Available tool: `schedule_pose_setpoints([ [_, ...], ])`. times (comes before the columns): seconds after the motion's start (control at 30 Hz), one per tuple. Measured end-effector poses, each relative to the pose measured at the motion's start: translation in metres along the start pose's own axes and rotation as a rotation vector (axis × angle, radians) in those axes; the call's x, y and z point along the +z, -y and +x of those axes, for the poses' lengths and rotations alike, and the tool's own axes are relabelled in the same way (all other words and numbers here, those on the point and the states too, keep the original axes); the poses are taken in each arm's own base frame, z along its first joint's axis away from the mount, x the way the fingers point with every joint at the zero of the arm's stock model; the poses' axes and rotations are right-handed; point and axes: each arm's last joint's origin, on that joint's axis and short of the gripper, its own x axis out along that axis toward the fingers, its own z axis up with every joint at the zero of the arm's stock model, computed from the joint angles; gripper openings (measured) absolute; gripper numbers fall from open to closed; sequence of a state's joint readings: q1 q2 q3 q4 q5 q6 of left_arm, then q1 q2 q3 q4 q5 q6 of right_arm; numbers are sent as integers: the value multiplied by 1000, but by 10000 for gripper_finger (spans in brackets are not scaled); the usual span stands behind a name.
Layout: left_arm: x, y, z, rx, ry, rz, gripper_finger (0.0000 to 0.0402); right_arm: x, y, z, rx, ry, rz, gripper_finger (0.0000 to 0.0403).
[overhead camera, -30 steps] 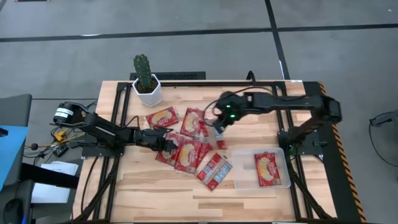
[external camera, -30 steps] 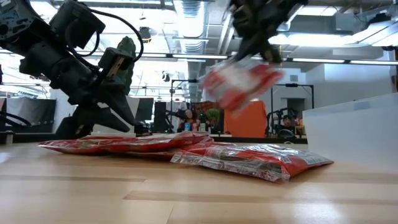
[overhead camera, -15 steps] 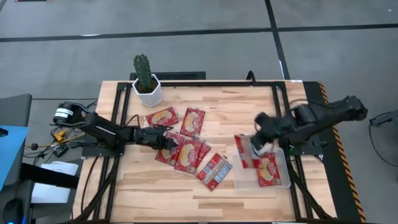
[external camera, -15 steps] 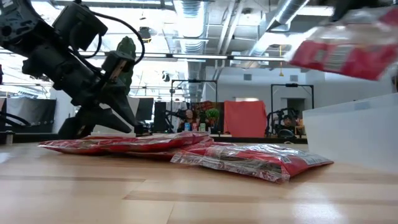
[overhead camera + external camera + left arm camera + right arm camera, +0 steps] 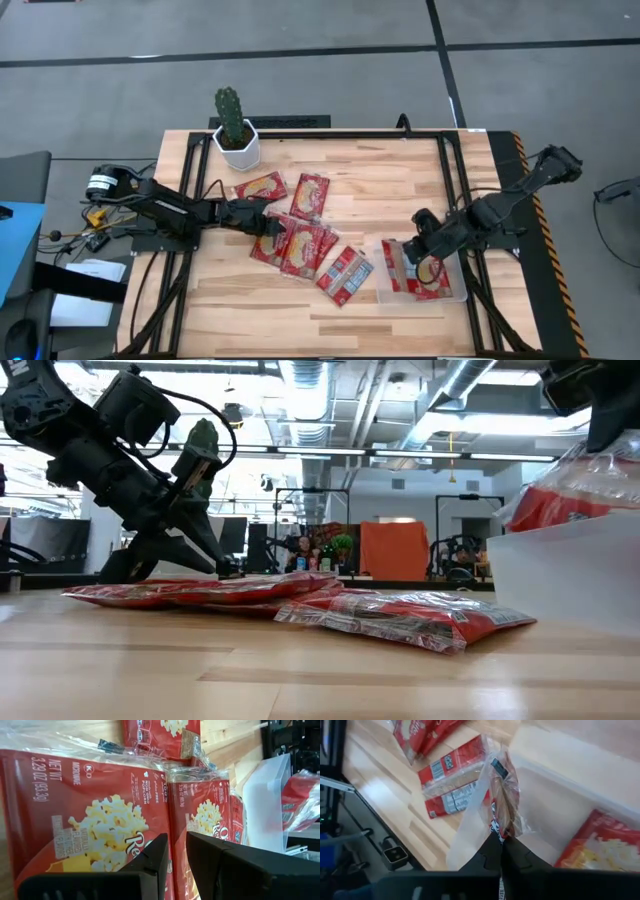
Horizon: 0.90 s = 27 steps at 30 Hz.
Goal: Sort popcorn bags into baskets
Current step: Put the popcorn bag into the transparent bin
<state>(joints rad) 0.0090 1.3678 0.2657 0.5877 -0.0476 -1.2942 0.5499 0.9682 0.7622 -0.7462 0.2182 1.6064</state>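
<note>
Reading "MICROWAVE POPCORN", the bag (image 5: 95,825) lies under the nearly-closed left pincer (image 5: 175,852); right pincer (image 5: 501,840) clenches another bag (image 5: 492,795).

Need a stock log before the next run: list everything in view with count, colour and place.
loose popcorn bags: at least five, red, on the table's middle, some overlapping
lying popcorn bag: one, red, flat in the tray
held popcorn bag: one, red, hanging at the tray's left end
tray: one, clear frosted, table's right front
cactus: one, green, in a white pot, back left corner
table: one, pale wood
left claw: open, low over the loose bags
right claw: shut on the held popcorn bag, above the tray
</note>
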Motion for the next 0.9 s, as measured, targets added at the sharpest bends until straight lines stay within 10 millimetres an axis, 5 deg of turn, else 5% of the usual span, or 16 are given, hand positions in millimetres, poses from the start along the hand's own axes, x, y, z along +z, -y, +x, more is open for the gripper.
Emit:
schedule_pose_setpoints([
  [0.6, 6, -2, 0, 8, 1, 12, 59, -6, 14, 31, -97, -48, 32, 66],
  [0.9, 7, -3, 0, 20, 17, 13, 59, -5, 16, 41, -169, -103, 5, 163],
])
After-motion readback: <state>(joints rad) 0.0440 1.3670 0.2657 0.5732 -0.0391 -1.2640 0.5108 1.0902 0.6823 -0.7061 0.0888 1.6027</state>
